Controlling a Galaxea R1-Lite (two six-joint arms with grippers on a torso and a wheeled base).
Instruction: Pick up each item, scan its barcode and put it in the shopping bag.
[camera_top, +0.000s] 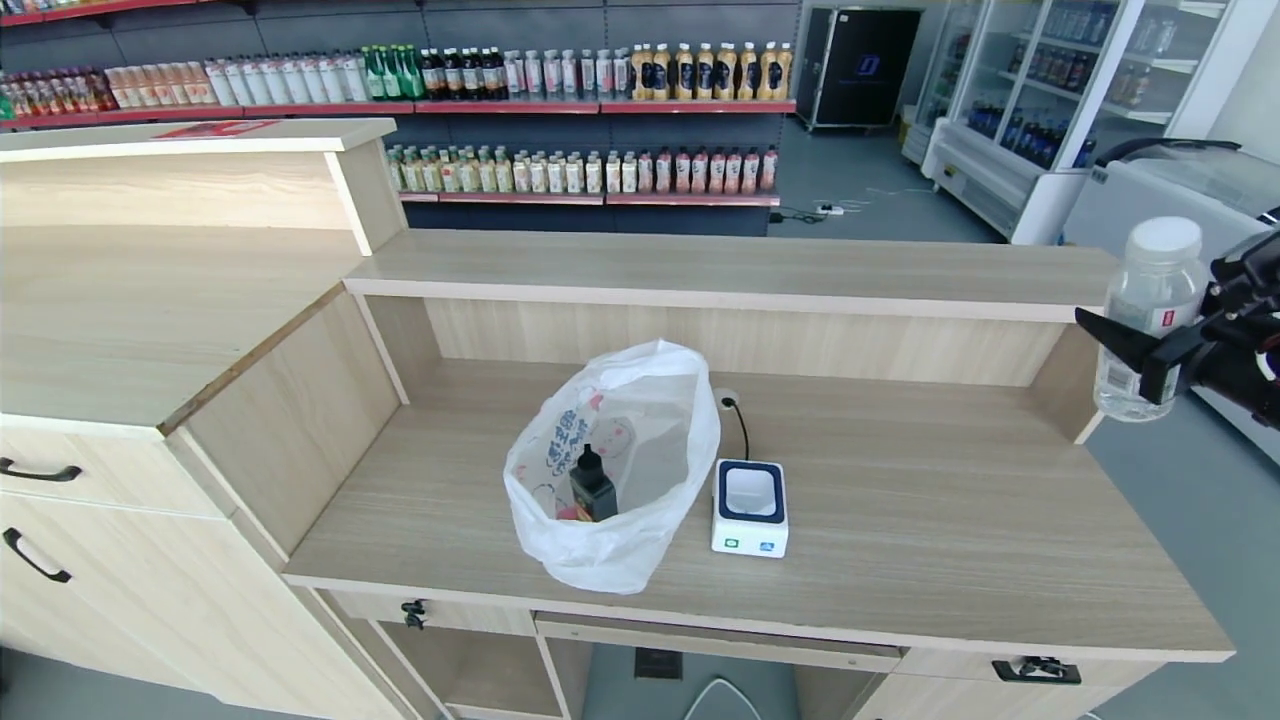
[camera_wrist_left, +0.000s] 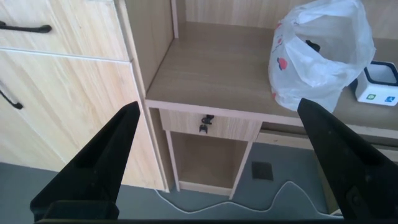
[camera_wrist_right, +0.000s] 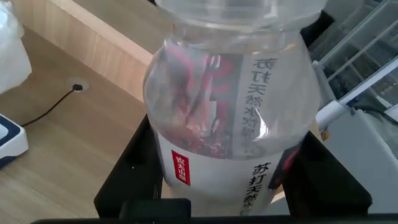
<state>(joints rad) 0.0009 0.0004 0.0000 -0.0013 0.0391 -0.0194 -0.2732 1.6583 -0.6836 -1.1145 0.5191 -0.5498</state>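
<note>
My right gripper (camera_top: 1137, 356) pinching water bottle (camera_top: 1152, 285) mid-body, upright, far right off counter (camera_top: 950, 500) end, well apart from scanner (camera_top: 750, 505) and shopping bag (camera_top: 625, 470). My left gripper (camera_wrist_left: 217, 106) spread, high left. I judge bottle full: heavy, slick, thin-walled; hold labelled waist

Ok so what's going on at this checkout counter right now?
A two-armed robot is working the checkout. Its right tool is shut on a clear water bottle, held upright in the air off the right end of the counter, away from the scanner. The white shopping bag stands open right beside the scanner, with a dark bottle already inside. The left tool is open and empty, high by the counter's front.
</note>
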